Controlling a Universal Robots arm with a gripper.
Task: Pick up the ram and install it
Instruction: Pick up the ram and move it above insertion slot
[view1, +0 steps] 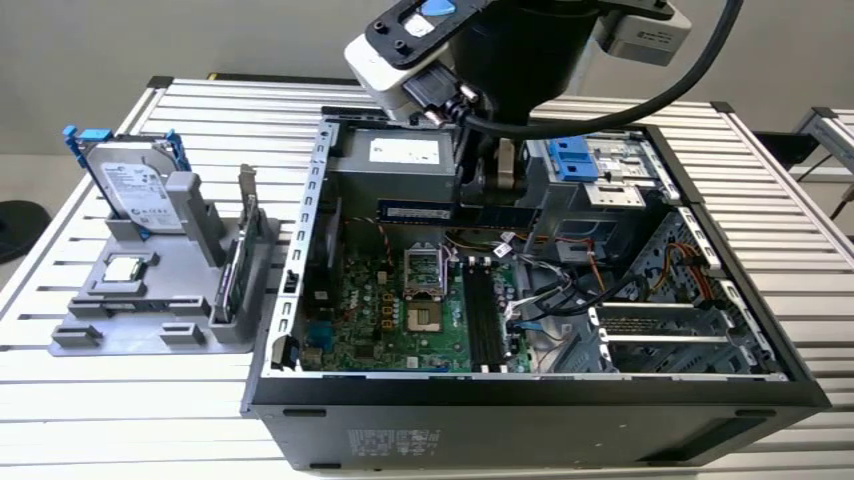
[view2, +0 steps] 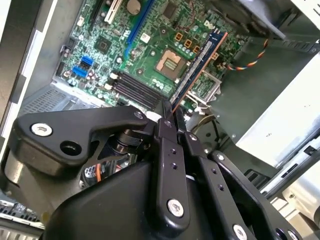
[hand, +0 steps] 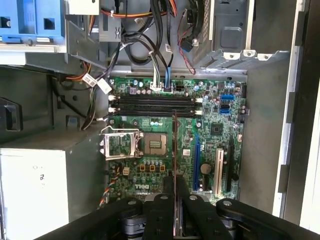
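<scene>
The ram (view1: 414, 211) is a long, dark blue-black stick held level above the motherboard (view1: 387, 320), inside the open computer case. My gripper (view1: 497, 203) is shut on the middle of it. In the second wrist view the ram (view2: 200, 62) runs out from the gripper (view2: 171, 114) over the CPU socket. In the first wrist view the ram (hand: 174, 142) shows edge-on, rising from the gripper (hand: 174, 184) toward the black memory slots (hand: 155, 103). Those slots (view1: 481, 320) lie below the stick and nearer the case's front edge in the exterior view.
A grey power supply (view1: 394, 155) and a blue drive cage (view1: 574, 160) stand behind the gripper. Loose cables (view1: 561, 285) lie beside the slots. On the exterior view's left, a grey fixture (view1: 134, 320) holds a hard drive (view1: 134, 185), a chip (view1: 127, 268) and a bracketed card (view1: 234, 270).
</scene>
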